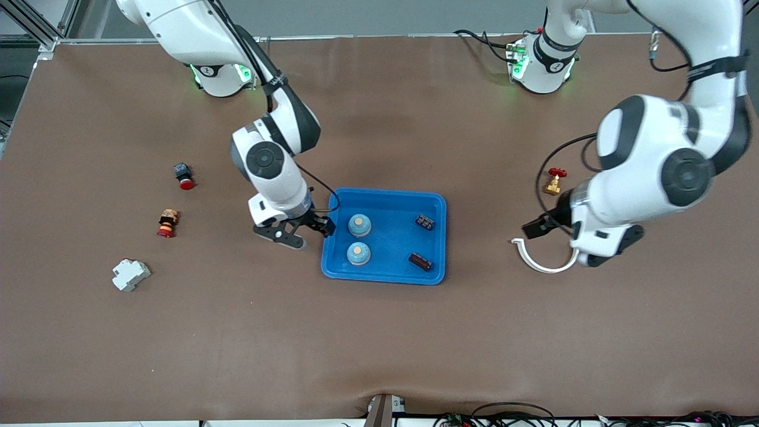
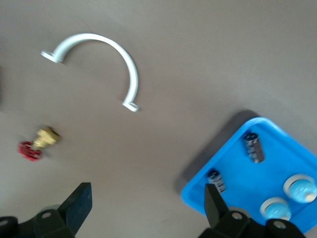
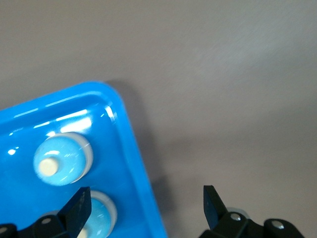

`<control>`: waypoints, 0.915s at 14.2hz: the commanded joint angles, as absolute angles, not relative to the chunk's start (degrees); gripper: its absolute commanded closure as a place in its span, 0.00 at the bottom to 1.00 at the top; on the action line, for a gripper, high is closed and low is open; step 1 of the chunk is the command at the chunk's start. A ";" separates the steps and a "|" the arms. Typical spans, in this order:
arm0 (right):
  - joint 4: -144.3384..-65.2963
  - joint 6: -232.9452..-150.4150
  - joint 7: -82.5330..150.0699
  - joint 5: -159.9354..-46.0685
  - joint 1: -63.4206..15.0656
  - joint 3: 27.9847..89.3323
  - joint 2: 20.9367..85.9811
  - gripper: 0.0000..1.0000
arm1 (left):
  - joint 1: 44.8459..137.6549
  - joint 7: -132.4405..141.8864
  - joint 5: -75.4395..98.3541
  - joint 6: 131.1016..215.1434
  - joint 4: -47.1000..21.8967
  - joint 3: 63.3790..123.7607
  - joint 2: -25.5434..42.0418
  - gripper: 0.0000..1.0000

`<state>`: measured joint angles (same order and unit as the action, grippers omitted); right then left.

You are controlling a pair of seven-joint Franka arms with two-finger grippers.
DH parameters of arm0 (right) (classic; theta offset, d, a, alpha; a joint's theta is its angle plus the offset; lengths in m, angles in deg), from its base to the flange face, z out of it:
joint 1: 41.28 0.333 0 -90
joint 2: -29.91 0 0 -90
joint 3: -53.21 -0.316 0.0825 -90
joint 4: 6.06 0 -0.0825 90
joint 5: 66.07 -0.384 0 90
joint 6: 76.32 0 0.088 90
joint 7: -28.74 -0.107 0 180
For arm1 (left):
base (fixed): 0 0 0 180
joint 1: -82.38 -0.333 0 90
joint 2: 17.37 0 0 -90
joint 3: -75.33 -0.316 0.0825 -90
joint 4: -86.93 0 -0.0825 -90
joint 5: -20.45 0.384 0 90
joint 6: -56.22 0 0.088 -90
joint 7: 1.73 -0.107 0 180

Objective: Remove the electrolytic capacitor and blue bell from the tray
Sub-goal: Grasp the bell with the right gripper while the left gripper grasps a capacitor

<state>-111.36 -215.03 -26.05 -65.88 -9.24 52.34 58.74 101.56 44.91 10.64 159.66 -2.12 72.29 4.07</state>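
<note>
The table (image 1: 379,344) is covered in plain brown matting, with metal framing at its corner near the right arm's base and cables along the edge nearest the front camera. The blue tray (image 1: 388,273), shallow with rounded corners, sits near the middle. In the tray stand two bells (image 1: 359,225), pale blue domes with tan buttons on top, at the end toward the right arm, one nearer the front camera than the other; two capacitors (image 1: 420,261), small dark cylinders, lie at the tray's end toward the left arm, one with pale markings.

The right gripper (image 1: 306,232) hangs low over the tray's rim beside the bells, its fingers wide apart and holding nothing; the left gripper (image 1: 557,240) hangs over the bare mat off the tray's other end, fingers likewise wide and empty.

A white half-ring clamp (image 1: 542,261) lies under the left gripper; a brass valve (image 1: 554,181) with a red handle lies farther from the front camera than the clamp. Off the tray toward the right arm's end lie a white breaker (image 1: 130,274), a red-capped button (image 1: 168,223) and a second red button (image 1: 184,176).
</note>
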 commanded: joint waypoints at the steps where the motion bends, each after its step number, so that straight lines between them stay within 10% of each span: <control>1: -106.35 -214.49 -29.79 -66.16 -7.09 52.95 62.77 0.00 | 104.95 54.39 10.43 162.91 0.88 71.73 8.97 0.00; 13: -101.51 -215.01 -37.88 -65.37 -1.55 53.03 69.72 0.00 | 114.02 86.85 13.15 186.64 4.14 71.64 23.41 0.00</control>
